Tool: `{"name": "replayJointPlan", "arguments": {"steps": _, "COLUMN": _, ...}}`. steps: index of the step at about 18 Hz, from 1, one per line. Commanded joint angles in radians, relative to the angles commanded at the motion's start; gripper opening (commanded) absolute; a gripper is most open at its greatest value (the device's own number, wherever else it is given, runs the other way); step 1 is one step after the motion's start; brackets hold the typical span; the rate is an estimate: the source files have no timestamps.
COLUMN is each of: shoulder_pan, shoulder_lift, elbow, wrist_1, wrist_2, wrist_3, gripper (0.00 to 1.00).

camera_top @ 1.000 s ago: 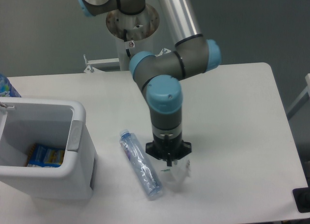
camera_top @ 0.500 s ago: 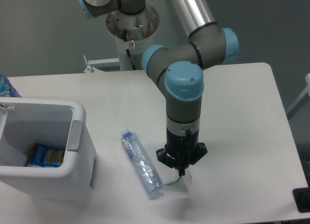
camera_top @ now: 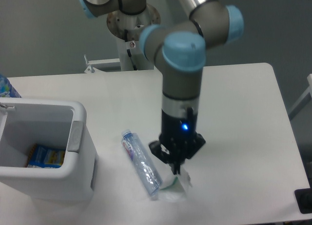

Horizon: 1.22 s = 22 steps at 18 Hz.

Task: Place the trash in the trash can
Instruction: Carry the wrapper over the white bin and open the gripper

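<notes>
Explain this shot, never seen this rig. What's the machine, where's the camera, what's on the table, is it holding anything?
It is a single robot arm, grey tubes with light blue joint caps, standing on a post at the far edge of a white table. One fixed camera looks down on the scene from the near side and above.

At the arm's tip is a black two-finger claw, pointing down at a tilt. It appears closed on the top of a crumpled white packet, which is lifted well above the table.

Just left of the packet, a crushed clear plastic bottle with a bluish label lies on its side. Further left stands a white bin, the trash can, with something blue and yellow already at its bottom.
</notes>
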Motion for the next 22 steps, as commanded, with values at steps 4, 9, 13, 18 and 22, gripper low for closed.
{"name": "replayJointPlan", "arguments": {"steps": 4, "shoulder_pan": -0.011, "shoulder_lift": 0.022, "elbow": 0.043, "wrist_1": 0.002, "wrist_2": -0.110, "wrist_3": -0.026, "gripper": 0.00}}
{"name": "replayJointPlan", "arguments": {"steps": 9, "shoulder_pan": -0.029, "shoulder_lift": 0.043, "elbow": 0.098, "wrist_1": 0.000, "wrist_2": -0.250, "wrist_3": -0.032, "gripper": 0.00}}
{"name": "replayJointPlan", "arguments": {"steps": 13, "shoulder_pan": -0.097, "shoulder_lift": 0.094, "elbow": 0.074, "wrist_1": 0.000, "wrist_2": -0.313, "wrist_3": -0.034, "gripper": 0.00}}
{"name": "replayJointPlan", "arguments": {"steps": 18, "shoulder_pan": -0.170, "shoulder_lift": 0.129, "elbow": -0.021, "wrist_1": 0.002, "wrist_2": -0.328, "wrist_3": -0.032, "gripper": 0.00}}
{"name": "replayJointPlan", "arguments": {"steps": 22, "shoulder_pan": -0.181, "shoulder_lift": 0.124, "elbow": -0.043, "wrist_1": 0.000, "wrist_2": -0.328, "wrist_3": -0.035, "gripper": 0.00}}
